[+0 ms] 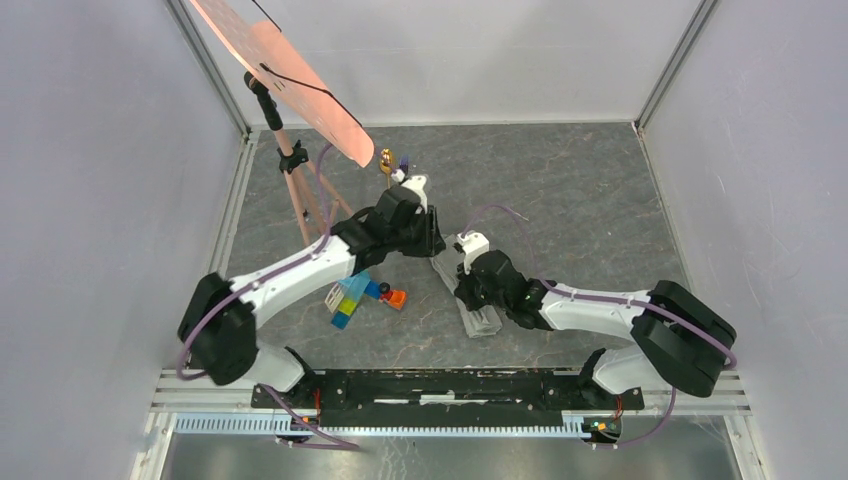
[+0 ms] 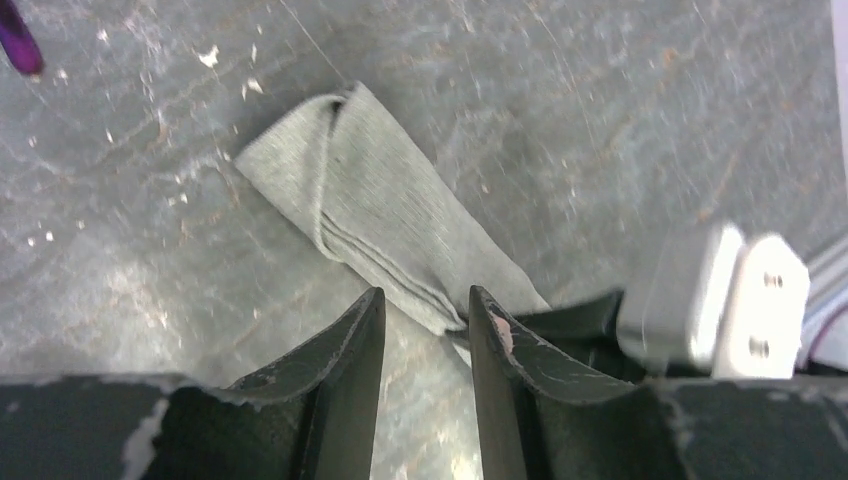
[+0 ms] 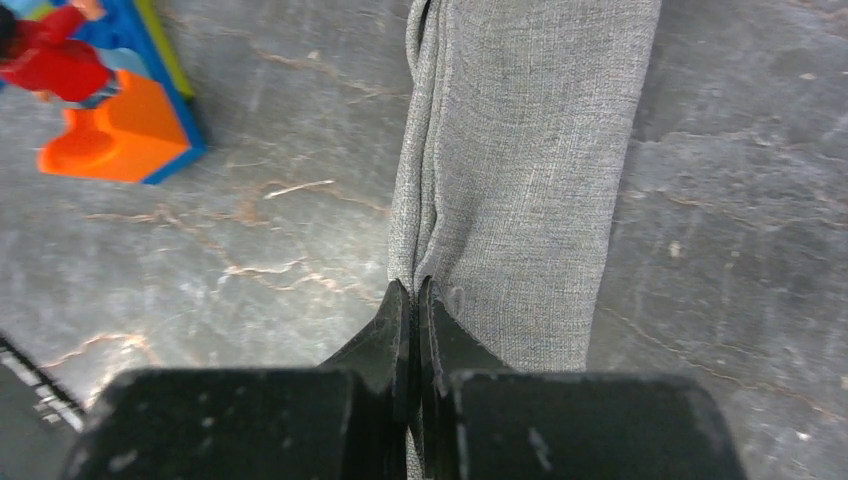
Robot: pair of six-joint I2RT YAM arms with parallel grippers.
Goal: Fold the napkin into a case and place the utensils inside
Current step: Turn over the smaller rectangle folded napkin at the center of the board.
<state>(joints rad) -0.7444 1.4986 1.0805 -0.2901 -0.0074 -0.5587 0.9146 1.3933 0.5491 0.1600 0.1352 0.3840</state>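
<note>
The napkin is folded into a narrow grey-green strip [image 1: 468,300] lying at the table's middle. It also shows in the left wrist view [image 2: 380,200] and the right wrist view [image 3: 520,150]. My right gripper [image 3: 412,292] is shut, pinching the strip's layered left edge at table level; it also shows from above [image 1: 468,272]. My left gripper [image 2: 427,305] is open and empty, its fingers hovering well above the strip close to the right gripper [image 1: 428,240]. The gold spoon [image 1: 386,158] and purple fork [image 1: 403,160] lie behind the left arm. The fork's tip shows in the left wrist view [image 2: 20,40].
Colourful toy blocks [image 1: 360,295] lie left of the strip, under the left arm; an orange one shows in the right wrist view [image 3: 110,135]. A tripod with a pink board [image 1: 290,70] stands at the back left. Walls enclose the table.
</note>
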